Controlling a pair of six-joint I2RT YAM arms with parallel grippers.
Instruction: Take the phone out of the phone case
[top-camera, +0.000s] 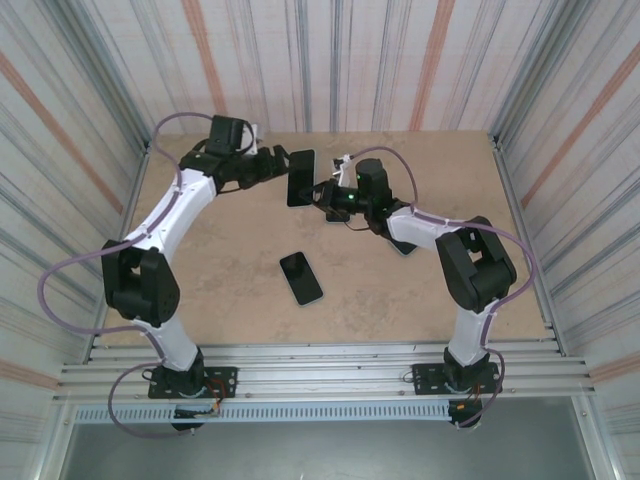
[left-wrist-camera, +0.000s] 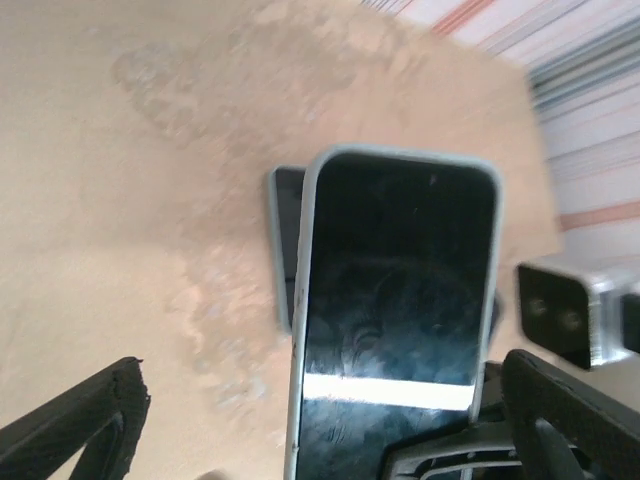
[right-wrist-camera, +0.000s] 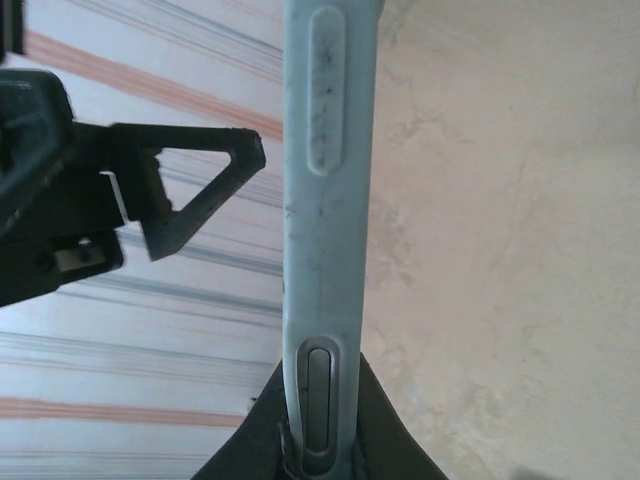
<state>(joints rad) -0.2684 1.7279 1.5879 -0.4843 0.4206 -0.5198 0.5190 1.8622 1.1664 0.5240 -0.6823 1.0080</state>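
1 pale-blue case (right-wrist-camera: 325, 250), glossy black face

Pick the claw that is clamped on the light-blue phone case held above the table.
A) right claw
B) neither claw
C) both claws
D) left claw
A: the right claw pinches the edge of the phone case, while the left claw stands open, its fingers clear of the case.
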